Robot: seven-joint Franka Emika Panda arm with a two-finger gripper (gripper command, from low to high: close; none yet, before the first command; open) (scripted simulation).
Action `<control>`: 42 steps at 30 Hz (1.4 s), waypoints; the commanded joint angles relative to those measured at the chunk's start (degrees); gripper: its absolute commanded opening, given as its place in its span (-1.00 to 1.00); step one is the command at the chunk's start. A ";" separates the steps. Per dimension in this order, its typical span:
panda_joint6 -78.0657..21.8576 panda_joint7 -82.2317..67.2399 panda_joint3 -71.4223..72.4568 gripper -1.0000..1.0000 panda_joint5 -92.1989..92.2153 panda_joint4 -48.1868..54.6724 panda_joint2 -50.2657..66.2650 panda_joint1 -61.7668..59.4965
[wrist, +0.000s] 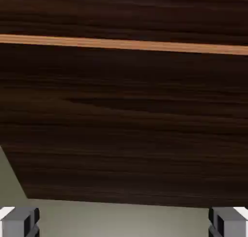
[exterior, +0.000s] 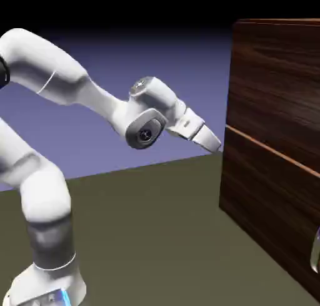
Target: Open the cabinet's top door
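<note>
The cabinet (exterior: 275, 173) stands at the right of the exterior view, dark wood grain with a thin lighter seam (exterior: 269, 149) across its front. The top door (exterior: 278, 79) is the panel above that seam; its handle is out of view. My gripper (exterior: 215, 145) hovers just off the cabinet's left front edge, level with the seam, touching nothing. In the hand view the wood fills the picture: a strip of the top door (wrist: 124, 13) above the seam (wrist: 124, 44), the lower panel (wrist: 124, 124) below. My gripper (wrist: 124, 224) is open, its fingertips (wrist: 19, 221) far apart with nothing between them.
A silver handle (exterior: 314, 255) on the lower panel shows at the exterior view's right edge. The olive table (exterior: 156, 236) stretches between the arm's base and the cabinet, and a band of it (wrist: 121, 216) shows under the lower panel in the hand view.
</note>
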 commanded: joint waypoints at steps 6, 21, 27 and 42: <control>1.39 9.95 -7.56 0.00 -14.96 5.85 -2.33 6.64; 4.88 34.82 -26.45 0.00 -52.34 20.48 -8.15 23.25; 6.27 44.76 -34.01 0.00 -67.29 26.33 -10.48 29.89; 9.76 69.63 -52.90 0.00 -104.68 40.95 -16.31 46.50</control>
